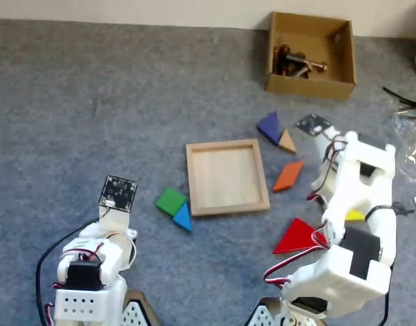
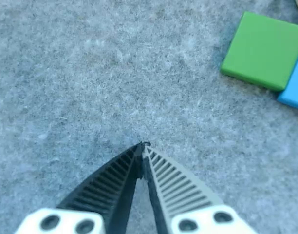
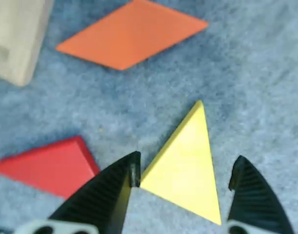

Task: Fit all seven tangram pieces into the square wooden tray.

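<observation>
The square wooden tray (image 1: 227, 147) lies mid-table with nothing in it. A green square (image 1: 170, 200) and a light blue triangle (image 1: 183, 217) touch at its left. A dark blue triangle (image 1: 268, 126), a tan triangle (image 1: 286, 141) and an orange parallelogram (image 1: 288, 175) lie to its right, with a red triangle (image 1: 296, 236) nearer. My right gripper (image 3: 187, 171) stands open with a finger on either side of the yellow triangle (image 3: 189, 171), which lies flat beside the red triangle (image 3: 46, 165) and the orange parallelogram (image 3: 132, 32). My left gripper (image 2: 142, 147) is shut over bare carpet, apart from the green square (image 2: 263, 48).
A cardboard box (image 1: 310, 80) holding small metal parts stands at the back right. Cables and plastic wrap (image 1: 408, 129) lie along the right edge. Grey carpet covers the table; the left half has open room.
</observation>
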Controlling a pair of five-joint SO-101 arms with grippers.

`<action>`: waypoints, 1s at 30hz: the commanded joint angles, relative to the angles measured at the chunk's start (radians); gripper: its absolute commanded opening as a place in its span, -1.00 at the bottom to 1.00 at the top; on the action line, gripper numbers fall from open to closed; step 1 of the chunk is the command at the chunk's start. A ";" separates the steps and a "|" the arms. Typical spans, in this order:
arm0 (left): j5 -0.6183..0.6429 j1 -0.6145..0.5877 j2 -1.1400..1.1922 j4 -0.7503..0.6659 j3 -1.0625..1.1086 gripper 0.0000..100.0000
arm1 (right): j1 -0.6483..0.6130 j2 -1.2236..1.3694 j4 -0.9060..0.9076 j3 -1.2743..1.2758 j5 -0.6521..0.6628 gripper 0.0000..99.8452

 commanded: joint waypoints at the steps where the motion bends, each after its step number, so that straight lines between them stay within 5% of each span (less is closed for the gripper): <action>1: 0.008 0.024 -0.005 0.003 0.021 -0.99 | -0.004 -0.021 0.097 -0.081 0.133 -0.42; 7: 0.008 0.024 -0.005 0.003 0.021 -0.99 | 0.065 -0.015 0.093 -0.079 0.259 -0.42; 16: 0.008 0.024 -0.005 0.003 0.021 -0.99 | 0.114 -0.016 -0.074 0.048 0.270 -0.27; 30: 0.008 0.024 -0.005 0.003 0.021 -0.99 | 0.116 -0.013 -0.081 0.125 0.307 -0.27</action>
